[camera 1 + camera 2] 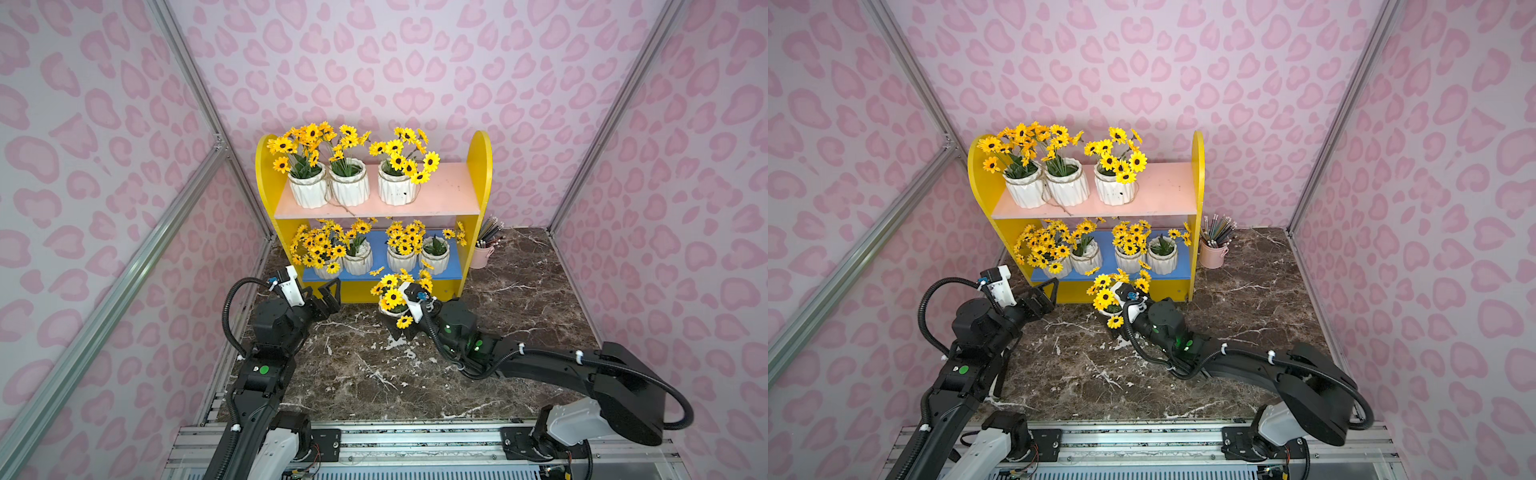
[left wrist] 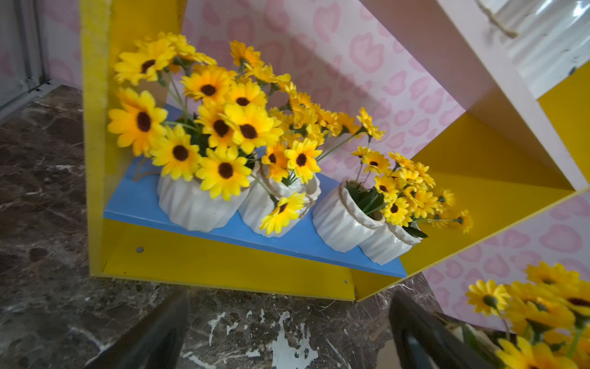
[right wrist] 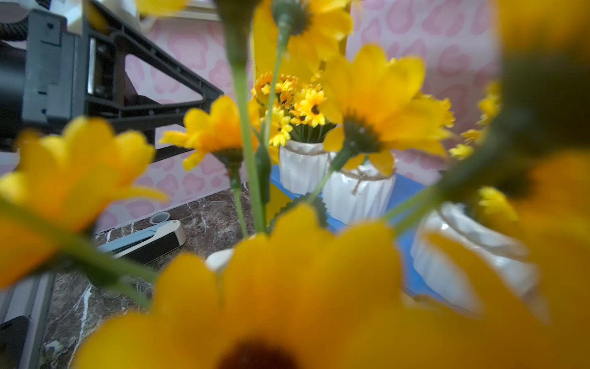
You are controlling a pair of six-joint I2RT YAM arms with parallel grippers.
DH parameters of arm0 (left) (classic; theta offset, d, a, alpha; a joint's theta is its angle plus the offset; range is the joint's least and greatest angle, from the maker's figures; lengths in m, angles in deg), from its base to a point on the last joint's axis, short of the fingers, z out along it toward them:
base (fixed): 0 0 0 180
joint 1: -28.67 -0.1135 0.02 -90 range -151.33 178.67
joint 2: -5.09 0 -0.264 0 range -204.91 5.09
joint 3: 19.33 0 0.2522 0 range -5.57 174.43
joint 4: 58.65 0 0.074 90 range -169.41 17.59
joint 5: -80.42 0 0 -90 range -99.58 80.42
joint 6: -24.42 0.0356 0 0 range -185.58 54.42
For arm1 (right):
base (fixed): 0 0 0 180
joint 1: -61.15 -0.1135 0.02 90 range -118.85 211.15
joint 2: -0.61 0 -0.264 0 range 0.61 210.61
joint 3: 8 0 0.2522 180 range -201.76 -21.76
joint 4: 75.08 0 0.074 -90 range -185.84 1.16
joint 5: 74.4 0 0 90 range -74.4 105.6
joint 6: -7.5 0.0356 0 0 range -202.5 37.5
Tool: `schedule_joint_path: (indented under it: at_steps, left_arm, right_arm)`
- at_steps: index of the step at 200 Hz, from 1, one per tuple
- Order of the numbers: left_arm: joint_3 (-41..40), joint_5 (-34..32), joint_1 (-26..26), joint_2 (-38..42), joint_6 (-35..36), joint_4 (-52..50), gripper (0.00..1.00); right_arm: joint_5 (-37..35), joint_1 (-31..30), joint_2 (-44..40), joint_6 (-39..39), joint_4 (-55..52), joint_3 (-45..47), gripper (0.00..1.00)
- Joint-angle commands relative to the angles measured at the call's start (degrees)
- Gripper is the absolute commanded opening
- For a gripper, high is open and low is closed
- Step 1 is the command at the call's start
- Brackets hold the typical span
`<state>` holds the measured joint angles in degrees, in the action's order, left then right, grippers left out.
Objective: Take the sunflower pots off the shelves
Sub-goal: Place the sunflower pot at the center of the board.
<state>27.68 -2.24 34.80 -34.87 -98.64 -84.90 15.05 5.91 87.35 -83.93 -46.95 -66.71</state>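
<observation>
Left gripper [image 1: 338,294] of mine hangs wide open and empty just before the yellow shelves [image 1: 478,166]. On my other arm, the right gripper [image 1: 392,308] has its jaws spread on either side of one sunflower pot [image 1: 390,296], high over the marble table [image 1: 374,374] in front of the unit; whether they press it I cannot tell. Three pots [image 1: 350,189] stand on the pink board [image 1: 449,187] and four more [image 1: 359,262] on the blue board [image 1: 455,268].

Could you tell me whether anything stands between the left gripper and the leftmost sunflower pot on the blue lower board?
Nothing visible does. The open left gripper faces the shelf, with only bare table between it and the leftmost pot near the blue board's front edge; that pot's own flowers overhang its rim.
</observation>
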Motion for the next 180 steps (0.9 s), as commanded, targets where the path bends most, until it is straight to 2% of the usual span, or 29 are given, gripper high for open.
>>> schedule_joint_path:
  at_steps: [1,63,123,180]
  left_arm:
    - [-0.8,-6.7,-0.5,2.4,-1.6,-0.3,0.99]
    - [-0.8,-6.8,-4.1,6.1,1.3,-1.6,1.0]
    - [-0.2,-6.9,-4.2,7.8,3.4,-2.8,0.99]
    - [-0.3,-6.6,-4.0,8.5,3.5,-2.4,0.98]
  right_arm:
    - [6.1,-0.6,7.1,1.9,16.2,-2.3,0.0]
    - [12.1,-2.9,30.0,3.2,28.7,-14.3,0.0]
    - [14.4,-4.3,47.6,3.1,23.5,-31.9,0.0]
    - [14.9,-4.3,58.3,1.0,15.5,-46.8,0.0]
